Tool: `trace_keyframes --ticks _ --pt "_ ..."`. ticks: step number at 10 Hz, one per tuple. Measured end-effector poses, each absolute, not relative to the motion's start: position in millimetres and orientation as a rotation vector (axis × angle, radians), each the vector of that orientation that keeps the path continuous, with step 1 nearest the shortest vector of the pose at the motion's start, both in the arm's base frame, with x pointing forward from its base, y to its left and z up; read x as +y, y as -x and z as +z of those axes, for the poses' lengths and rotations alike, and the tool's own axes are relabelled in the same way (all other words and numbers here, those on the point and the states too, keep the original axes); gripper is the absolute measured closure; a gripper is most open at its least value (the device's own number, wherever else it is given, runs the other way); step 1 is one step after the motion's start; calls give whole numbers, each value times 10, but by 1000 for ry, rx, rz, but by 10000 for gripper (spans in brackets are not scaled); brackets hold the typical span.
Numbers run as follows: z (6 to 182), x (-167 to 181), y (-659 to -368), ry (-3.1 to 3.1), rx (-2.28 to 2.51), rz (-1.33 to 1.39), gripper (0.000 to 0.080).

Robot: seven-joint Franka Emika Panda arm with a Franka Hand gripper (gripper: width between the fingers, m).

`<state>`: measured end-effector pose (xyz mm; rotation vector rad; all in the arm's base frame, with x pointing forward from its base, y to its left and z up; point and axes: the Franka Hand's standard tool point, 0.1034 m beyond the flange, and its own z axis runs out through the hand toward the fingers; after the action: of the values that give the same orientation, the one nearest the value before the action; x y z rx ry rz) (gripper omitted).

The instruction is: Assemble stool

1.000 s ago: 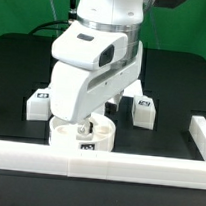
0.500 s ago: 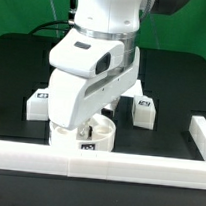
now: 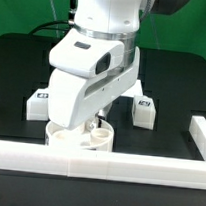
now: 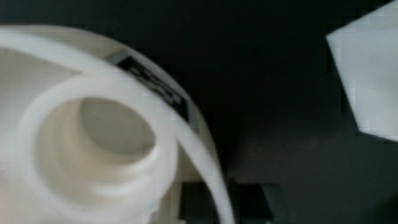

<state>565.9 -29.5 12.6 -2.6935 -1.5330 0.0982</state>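
1. Two legs (image 3: 39,104) are stood on the bench (image 3: 172,86), apart behind the seat (image 3: 80,139).
2. That seat is set just behind the front rail (image 3: 136,166).
3. Its rim is gripped by the closed fingers (image 4: 254,198).

**One camera across the rail, one hard over the seat**

The exterior view stands in front of the seat (image 3: 80,139), beyond the long white rail (image 3: 136,166). It is a little raised and faces across the black table (image 3: 177,92) to the green backdrop (image 3: 28,15), at middling range. The wrist view looks steeply down on the seat (image 4: 80,120) from very near, and is blurred. Both views share the seat and the table (image 4: 267,60) beside it.
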Motion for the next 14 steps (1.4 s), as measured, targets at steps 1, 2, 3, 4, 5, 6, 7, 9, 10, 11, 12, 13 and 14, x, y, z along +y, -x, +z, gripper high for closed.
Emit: trace_keyframes --ticks 1,2,3,4,5,6,7,9,10,11,12,13,14 --pt "127 -295 -5659 2694 -1533 98 769" --pt "127 -295 -5659 2694 -1533 98 769" --pt "127 -295 -5659 2694 -1533 98 769" --pt "127 -295 -5659 2694 -1533 98 769" --pt "130 -282 -5665 2695 -1533 98 769" --pt "146 -147 -5692 2692 -1542 93 769" --pt "157 62 -5704 2678 -1556 84 769" --pt "180 413 -5721 2657 -1576 76 769" --pt "167 581 -5726 2632 -1600 81 769" --pt "134 698 -5729 2612 -1613 93 769" --pt "126 792 -5734 2627 -1587 90 769" --pt "134 902 -5742 2648 -1558 84 768" --pt "144 987 -5745 2655 -1550 82 768"
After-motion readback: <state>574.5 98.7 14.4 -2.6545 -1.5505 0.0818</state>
